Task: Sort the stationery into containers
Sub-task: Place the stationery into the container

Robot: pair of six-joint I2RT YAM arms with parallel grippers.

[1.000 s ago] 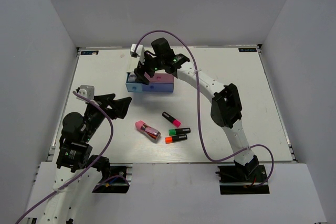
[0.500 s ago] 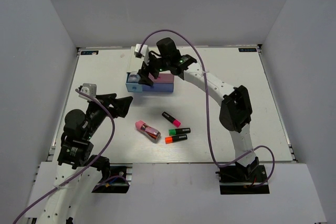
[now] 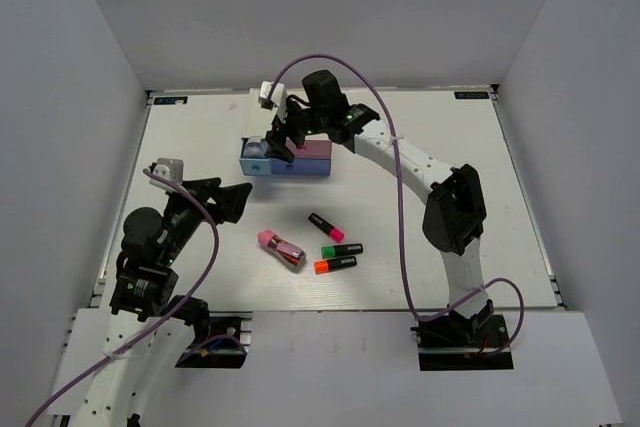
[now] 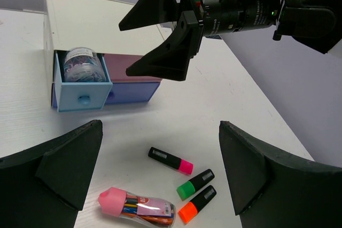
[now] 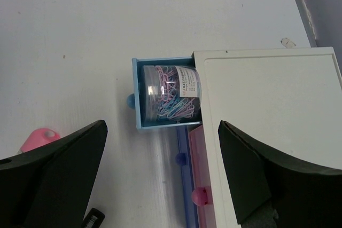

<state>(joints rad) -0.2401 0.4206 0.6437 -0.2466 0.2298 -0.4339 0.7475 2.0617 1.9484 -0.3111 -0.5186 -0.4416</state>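
My right gripper has edged right over the open light blue drawer, fingers spread, empty. The paperclip jar is stowed; the markers are pending.

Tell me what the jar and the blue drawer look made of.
Jar: clear glossy plastic, probably; coloured paper clips show through its wall. Blue drawer: opaque moulded plastic, seemingly, smooth and evenly coloured with a satin look.

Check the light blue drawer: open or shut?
Open. The light blue drawer stands pulled out from the white unit, a clear tub of paper clips showing inside.
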